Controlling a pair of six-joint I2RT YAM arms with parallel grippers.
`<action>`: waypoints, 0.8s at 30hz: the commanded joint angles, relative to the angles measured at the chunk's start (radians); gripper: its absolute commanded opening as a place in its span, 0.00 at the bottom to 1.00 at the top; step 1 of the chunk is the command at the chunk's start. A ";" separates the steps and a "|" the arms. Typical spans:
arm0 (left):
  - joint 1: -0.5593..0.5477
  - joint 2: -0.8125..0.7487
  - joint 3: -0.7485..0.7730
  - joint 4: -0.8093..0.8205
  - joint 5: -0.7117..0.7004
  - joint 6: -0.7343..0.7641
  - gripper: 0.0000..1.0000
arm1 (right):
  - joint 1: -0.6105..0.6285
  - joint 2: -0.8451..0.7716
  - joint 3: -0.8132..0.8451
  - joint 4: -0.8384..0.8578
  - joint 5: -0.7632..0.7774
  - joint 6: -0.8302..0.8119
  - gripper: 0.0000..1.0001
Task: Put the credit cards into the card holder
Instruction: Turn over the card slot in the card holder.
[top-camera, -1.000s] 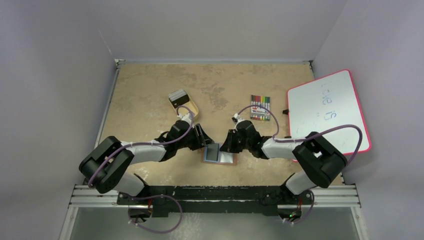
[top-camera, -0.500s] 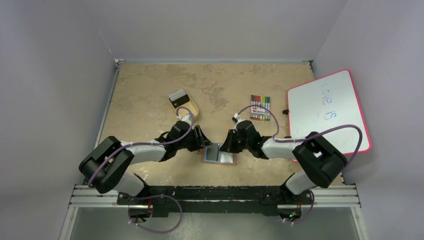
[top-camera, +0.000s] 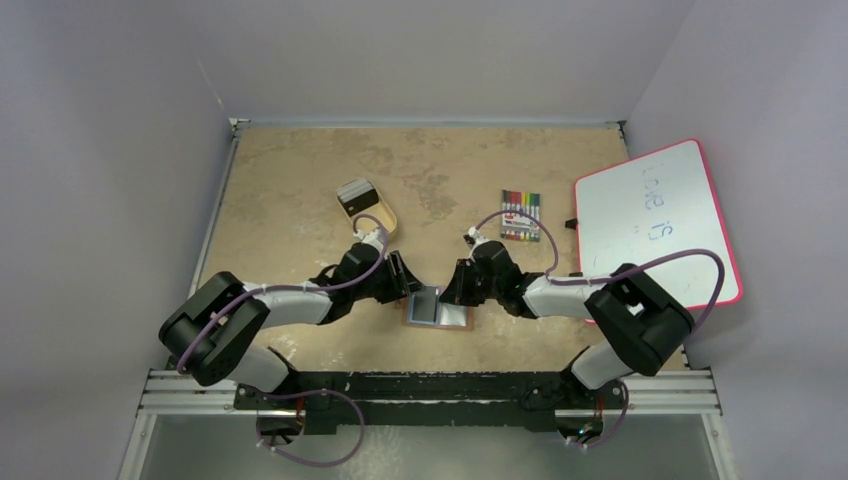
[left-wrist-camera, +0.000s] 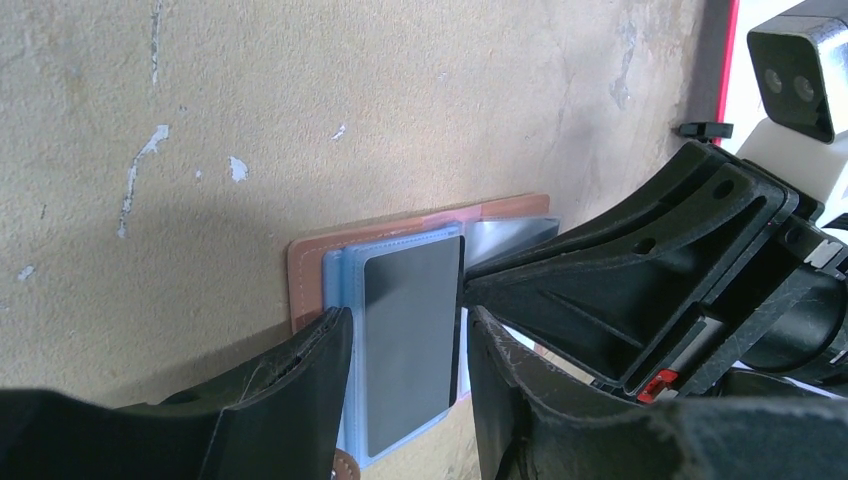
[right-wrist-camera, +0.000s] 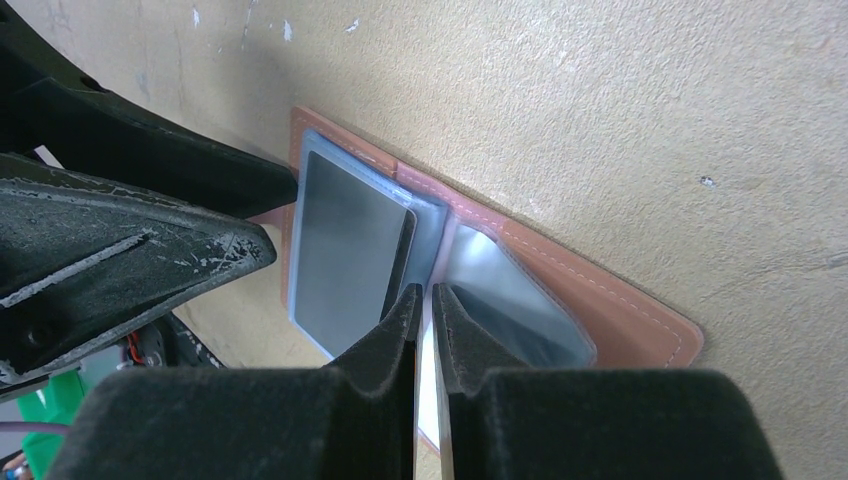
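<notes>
1. Pale lavender-grey walls close in on three sides, plain and matte.
2. The table has a mottled tan, stone-look top, and the left wrist view picks out small white chips in it.
3. A metal rail runs along the near edge.
4. Over on the right, a red-framed whiteboard sits tilted at the table's edge, with faint scribbles on it.
5. The light is soft and even, and the shadows are gentle.

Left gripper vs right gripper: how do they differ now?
The left gripper is open, straddling the dark card on the card holder; the right gripper is almost closed on a thin leaf at the holder's fold. The left sits at the holder's left side, the right at its right. Both are black, low over it.
</notes>
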 joint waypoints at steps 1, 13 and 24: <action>-0.006 0.020 -0.004 0.068 0.016 -0.003 0.46 | -0.001 0.015 -0.015 -0.011 0.018 -0.004 0.10; -0.006 -0.009 -0.021 0.135 0.055 -0.060 0.45 | -0.001 0.033 -0.013 -0.006 0.013 -0.007 0.10; -0.007 -0.057 -0.028 0.169 0.074 -0.101 0.45 | -0.001 0.038 -0.014 0.001 0.012 -0.003 0.10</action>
